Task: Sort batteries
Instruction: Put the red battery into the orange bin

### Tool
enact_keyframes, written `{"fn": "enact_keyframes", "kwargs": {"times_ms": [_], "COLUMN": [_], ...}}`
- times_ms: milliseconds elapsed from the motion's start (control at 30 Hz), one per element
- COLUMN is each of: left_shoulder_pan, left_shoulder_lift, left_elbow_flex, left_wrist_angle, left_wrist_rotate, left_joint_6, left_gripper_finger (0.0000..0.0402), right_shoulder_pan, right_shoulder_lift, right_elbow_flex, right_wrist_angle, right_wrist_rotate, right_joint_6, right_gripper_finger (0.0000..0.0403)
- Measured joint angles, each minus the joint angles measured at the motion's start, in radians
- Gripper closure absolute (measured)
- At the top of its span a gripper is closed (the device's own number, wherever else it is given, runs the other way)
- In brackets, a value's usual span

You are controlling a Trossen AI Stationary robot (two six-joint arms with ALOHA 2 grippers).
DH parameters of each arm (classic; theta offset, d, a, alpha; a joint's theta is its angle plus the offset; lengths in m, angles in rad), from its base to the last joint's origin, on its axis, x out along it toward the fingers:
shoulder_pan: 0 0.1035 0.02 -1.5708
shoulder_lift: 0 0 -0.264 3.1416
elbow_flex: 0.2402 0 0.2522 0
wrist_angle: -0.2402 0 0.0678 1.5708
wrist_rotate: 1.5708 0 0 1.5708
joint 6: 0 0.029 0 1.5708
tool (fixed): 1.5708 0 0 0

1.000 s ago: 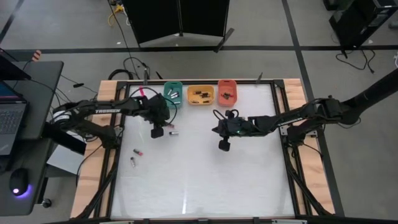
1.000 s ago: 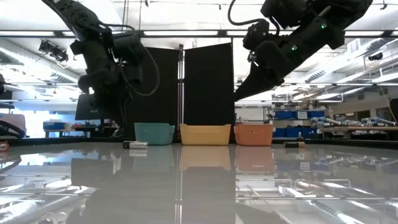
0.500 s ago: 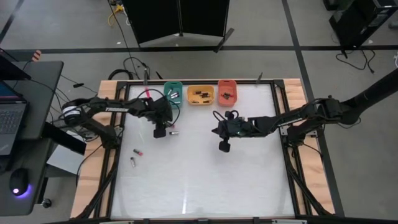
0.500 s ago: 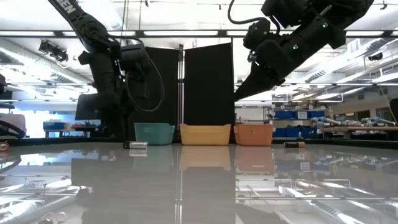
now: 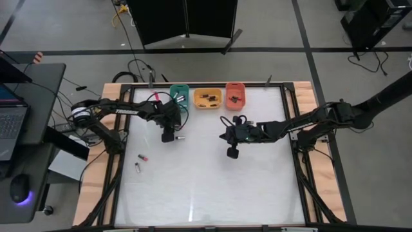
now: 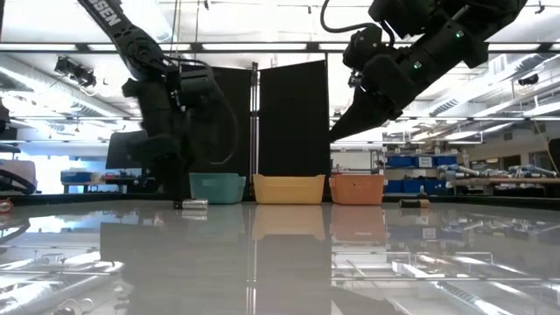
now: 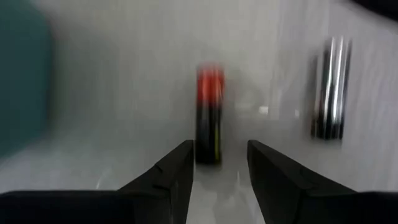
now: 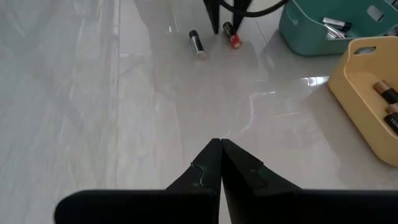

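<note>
The left hand (image 7: pixel 219 171) sits low over the surface (image 5: pixel 206 180) just in front of the green tray (image 5: pixel 179 95), its two fingers spread with a red-capped battery (image 7: pixel 209 113) lying lengthwise between their tips. Nothing is pinched yet; the gap looks lined up so the fingers can close across the battery's body, which suggests a pick is being set up. A silvery battery (image 7: pixel 329 87) lies just beside the red-capped one, far enough off that a careful close should miss it.

In the right wrist view both of these batteries show near the green tray, which already carries a few cells. The yellow tray (image 8: pixel 373 93) next to the green one holds brown-banded cells, and the red tray (image 5: pixel 235 94) stands on the far side of the yellow one. That grouping reads as sorting by type, so the tray the red-capped battery belongs in depends on its kind, which I cannot tell from here.

Two more batteries (image 5: pixel 140 162) lie well away from the green tray, toward the left arm's side, still unsorted.

The right hand (image 8: pixel 219 163) hangs above the surface out from the yellow tray, fingers pressed together and empty, apparently waiting.
</note>
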Motion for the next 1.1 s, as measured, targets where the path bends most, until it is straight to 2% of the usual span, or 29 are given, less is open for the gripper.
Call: {"fn": "enact_keyframes", "kwargs": {"times_ms": [200,400,500,633,733,867,967,1100], "left_shoulder_pan": [0.004,0.004,0.004,0.004,-0.001,-0.019,-0.036,-0.067], "left_shoulder_lift": [0.022,0.082,0.081,0.075,0.065,0.015,-0.046,-0.098], "left_elbow_flex": [0.015,0.022,0.021,0.020,0.018,0.009,0.009,-0.032], "left_wrist_angle": [0.031,0.030,0.032,0.028,0.029,0.054,0.158,0.462], "left_wrist_rotate": [0.043,0.031,0.021,0.008,0.003,-0.008,0.022,0.128], "left_joint_6": [-0.024,-0.046,-0.064,-0.092,-0.096,-0.116,-0.169,-0.259], "left_gripper_finger": [0.0245,0.0250,0.0276,0.0351,0.0358,0.0358,0.0358,0.0358], "right_shoulder_pan": [0.000,0.000,0.006,0.014,0.018,0.019,0.018,0.019], "right_shoulder_lift": [0.000,0.000,0.000,0.000,-0.005,-0.037,-0.052,-0.023], "right_elbow_flex": [0.000,0.000,0.000,0.000,0.001,-0.006,-0.070,-0.198], "right_wrist_angle": [-0.004,-0.009,-0.012,-0.013,-0.077,-0.212,-0.085,0.348], "right_wrist_rotate": [0.000,0.000,0.000,0.001,0.008,0.092,0.102,0.014], "right_joint_6": [0.000,0.000,0.000,-0.012,-0.037,0.008,0.029,0.054], "right_gripper_finger": [0.0391,0.0383,0.0384,0.0392,0.0390,0.0388,0.0394,0.0392]}}
